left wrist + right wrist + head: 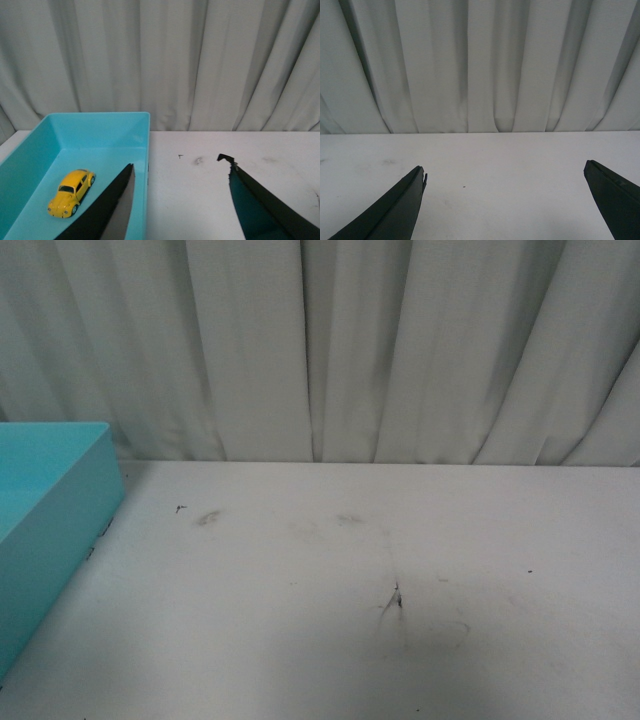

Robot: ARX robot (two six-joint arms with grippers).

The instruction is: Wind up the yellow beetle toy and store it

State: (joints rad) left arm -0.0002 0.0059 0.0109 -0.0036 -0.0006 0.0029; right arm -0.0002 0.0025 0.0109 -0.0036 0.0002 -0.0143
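The yellow beetle toy (71, 192) rests on its wheels on the floor of the turquoise box (100, 125) in the left wrist view. My left gripper (177, 162) is open and empty, held above the box's near wall; one finger is over the box, the other over the white table. The toy is apart from the fingers. In the front view only the box's side (50, 530) shows at the far left; the toy is hidden there. My right gripper (505, 170) is open and empty over bare table. Neither arm shows in the front view.
The white table (350, 590) has dark scuff marks (393, 598). A pale pleated curtain (350, 350) hangs behind the table's far edge. The box stands at the table's left side.
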